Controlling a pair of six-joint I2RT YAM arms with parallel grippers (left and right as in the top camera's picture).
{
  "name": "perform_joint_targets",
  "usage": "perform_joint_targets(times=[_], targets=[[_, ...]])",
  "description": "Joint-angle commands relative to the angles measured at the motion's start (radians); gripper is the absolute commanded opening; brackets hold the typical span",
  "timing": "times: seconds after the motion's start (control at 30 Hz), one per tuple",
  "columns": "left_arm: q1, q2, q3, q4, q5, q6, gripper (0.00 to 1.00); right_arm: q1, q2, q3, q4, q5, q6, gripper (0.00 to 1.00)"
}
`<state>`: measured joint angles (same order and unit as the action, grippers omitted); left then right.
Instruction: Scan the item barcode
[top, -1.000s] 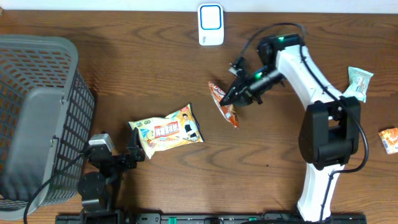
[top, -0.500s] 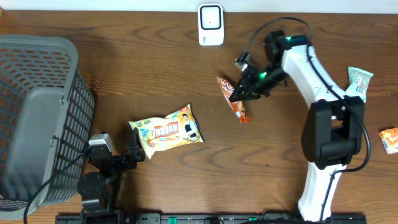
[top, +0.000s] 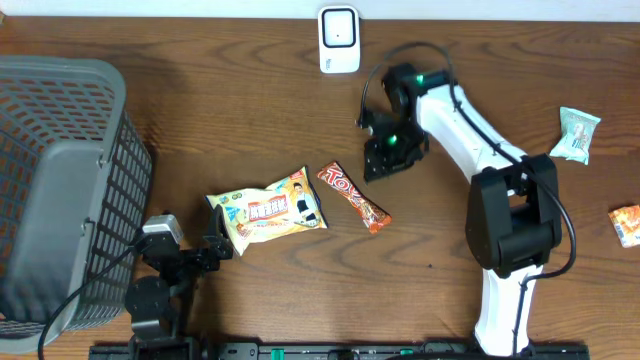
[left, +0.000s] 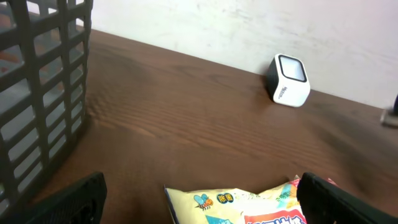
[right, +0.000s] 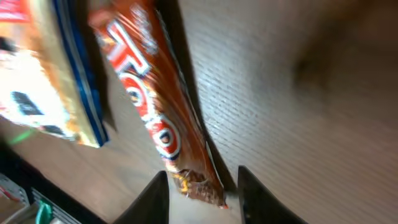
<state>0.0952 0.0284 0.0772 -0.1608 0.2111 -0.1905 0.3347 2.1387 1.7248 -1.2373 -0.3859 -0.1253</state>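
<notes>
An orange-red candy bar (top: 352, 196) lies flat on the wooden table, and in the right wrist view the bar (right: 155, 118) runs down toward the jaws. My right gripper (top: 376, 163) hovers just up and right of it, open, gripping nothing (right: 200, 182). The white scanner (top: 339, 38) stands at the table's back edge, also visible as a white scanner (left: 289, 89) in the left wrist view. My left gripper (top: 214, 246) rests open at the front left, its fingers above and left of a yellow snack bag (left: 249, 202).
The yellow snack bag (top: 268, 209) lies just left of the candy bar. A grey mesh basket (top: 60, 180) fills the left side. A pale green packet (top: 578, 133) and an orange packet (top: 626, 224) lie at the right edge.
The right gripper held the candy bar, opened and let it go; the bar now lies on the table beside the snack bag. The left arm has not moved.
</notes>
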Motion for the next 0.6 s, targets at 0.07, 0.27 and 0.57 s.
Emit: perform_joint_targets(times=[0.07, 0.27, 0.57], targets=[[-0.003, -0.004, -0.023, -0.011, 0.006, -0.009, 0.98, 0.066, -0.035, 0.053, -0.013, 0.018, 0.063, 0.01], [-0.003, -0.004, -0.023, -0.011, 0.006, -0.009, 0.98, 0.139, -0.033, 0.021, 0.048, 0.151, 0.141, 0.01], [-0.003, -0.004, -0.023, -0.011, 0.006, -0.009, 0.98, 0.179, -0.019, -0.134, 0.230, 0.217, 0.204, 0.01]])
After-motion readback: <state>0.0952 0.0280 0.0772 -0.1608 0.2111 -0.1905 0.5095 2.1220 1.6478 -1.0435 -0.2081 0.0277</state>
